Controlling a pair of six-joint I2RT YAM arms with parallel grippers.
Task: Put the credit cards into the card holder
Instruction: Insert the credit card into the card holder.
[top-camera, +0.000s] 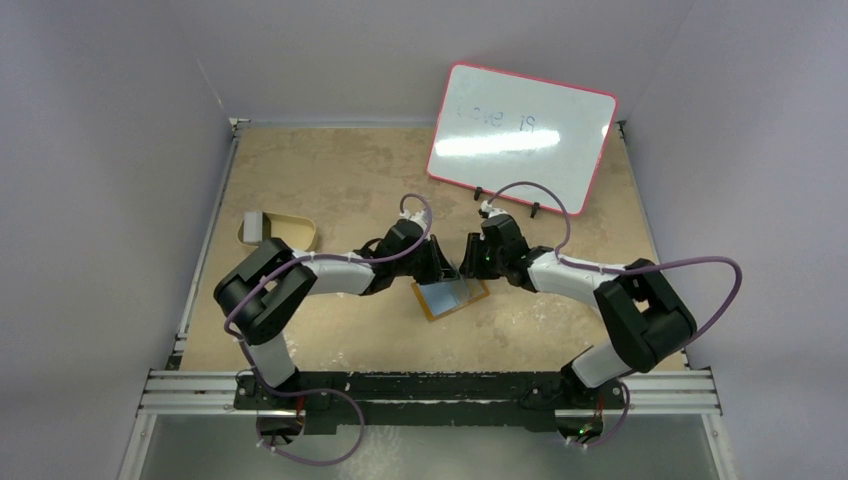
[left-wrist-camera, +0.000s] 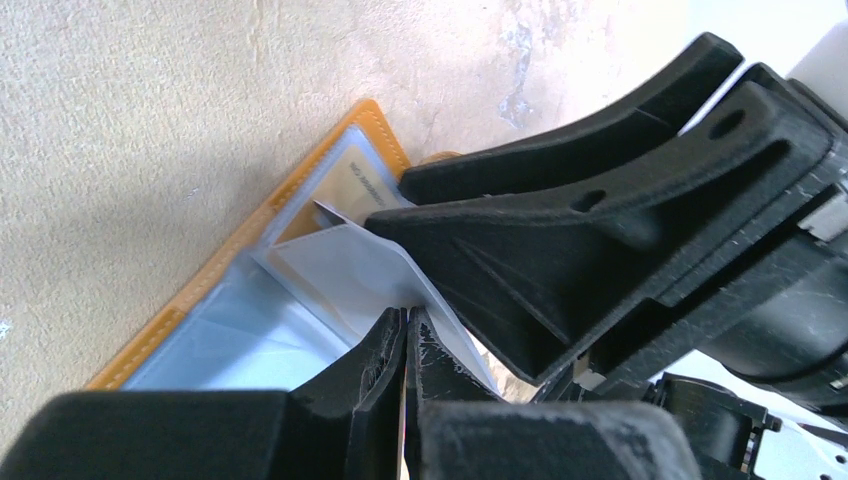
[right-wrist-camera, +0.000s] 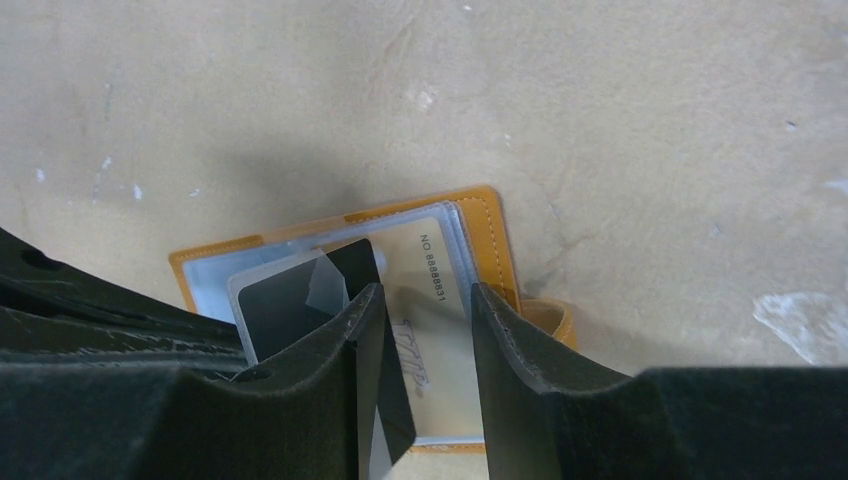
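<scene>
The card holder (top-camera: 452, 298) lies open on the table, orange-brown with clear pockets; it also shows in the left wrist view (left-wrist-camera: 245, 225) and the right wrist view (right-wrist-camera: 490, 225). My left gripper (left-wrist-camera: 407, 325) is shut on the edge of a clear pocket page (left-wrist-camera: 345, 270), held tilted over the open holder. In the right wrist view that page (right-wrist-camera: 290, 300) looks dark and glossy. A cream card (right-wrist-camera: 430, 270) with a printed number sits inside a pocket. My right gripper (right-wrist-camera: 425, 290) is open just above the holder, straddling the cream card. Both grippers (top-camera: 443, 272) (top-camera: 468, 265) meet over the holder.
A beige shallow tray (top-camera: 295, 236) with a grey block (top-camera: 256, 224) sits at the left. A pink-rimmed whiteboard (top-camera: 520, 135) stands at the back right. The right gripper's fingers (left-wrist-camera: 600, 210) crowd close to the left gripper.
</scene>
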